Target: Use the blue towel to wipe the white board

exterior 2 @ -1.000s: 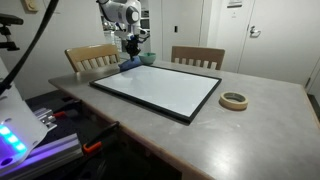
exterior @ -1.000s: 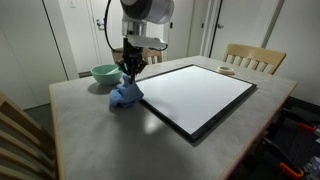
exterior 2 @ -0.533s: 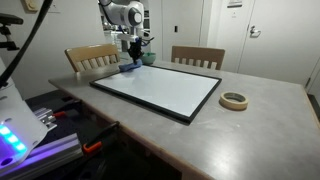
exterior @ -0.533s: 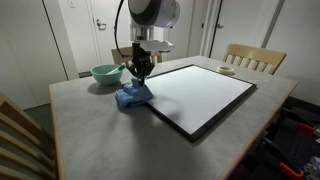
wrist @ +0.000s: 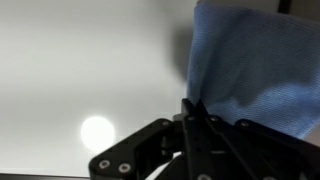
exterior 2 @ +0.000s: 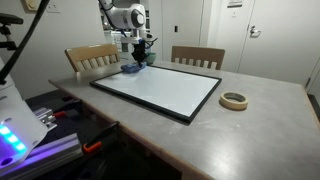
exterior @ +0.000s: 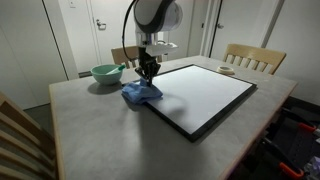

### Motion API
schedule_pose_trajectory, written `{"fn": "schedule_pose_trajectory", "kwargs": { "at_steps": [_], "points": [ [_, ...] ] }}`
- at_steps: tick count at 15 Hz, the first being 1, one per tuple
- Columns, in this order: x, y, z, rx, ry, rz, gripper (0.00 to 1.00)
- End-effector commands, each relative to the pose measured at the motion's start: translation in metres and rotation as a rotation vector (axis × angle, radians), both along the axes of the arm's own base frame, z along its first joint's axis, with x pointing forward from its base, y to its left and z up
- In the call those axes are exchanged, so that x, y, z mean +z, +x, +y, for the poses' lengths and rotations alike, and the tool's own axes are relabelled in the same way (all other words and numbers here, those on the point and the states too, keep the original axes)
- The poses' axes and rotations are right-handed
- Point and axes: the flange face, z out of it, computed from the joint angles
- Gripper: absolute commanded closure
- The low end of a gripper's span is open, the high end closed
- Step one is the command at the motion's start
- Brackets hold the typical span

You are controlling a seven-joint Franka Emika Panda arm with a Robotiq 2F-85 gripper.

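As the gripper [exterior: 148,75] clamps one blue towel [exterior: 140,94], the towel overlaps one white board [exterior: 205,95].

The blue towel [wrist: 250,70] is soft woven cloth, the white board [exterior: 205,97] glossy and smooth, the table [exterior: 95,135] matt

the white board [exterior 2: 158,90] lies flat in the middle of the tabletop [exterior 2: 250,140], a black frame all round; at the board's far corner, near the tabletop's far edge, the gripper [exterior 2: 137,64] points straight down, closed onto the bunched blue towel [exterior 2: 131,70]; a tape roll [exterior 2: 234,100] lies beside the board; two wooden chairs [exterior 2: 197,57] stand behind the far edge
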Motion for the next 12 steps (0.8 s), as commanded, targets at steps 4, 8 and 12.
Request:
{"fn": "schedule_pose_trajectory", "kwargs": {
  "at_steps": [4,8,12],
  "points": [
    [0.007,0.003,-0.009,-0.039,-0.097,-0.024,0.99],
    [0.007,0.001,-0.019,-0.018,-0.169,-0.017,0.99],
    [0.006,0.001,-0.035,0.000,-0.221,0.003,0.99]
  ]
}}
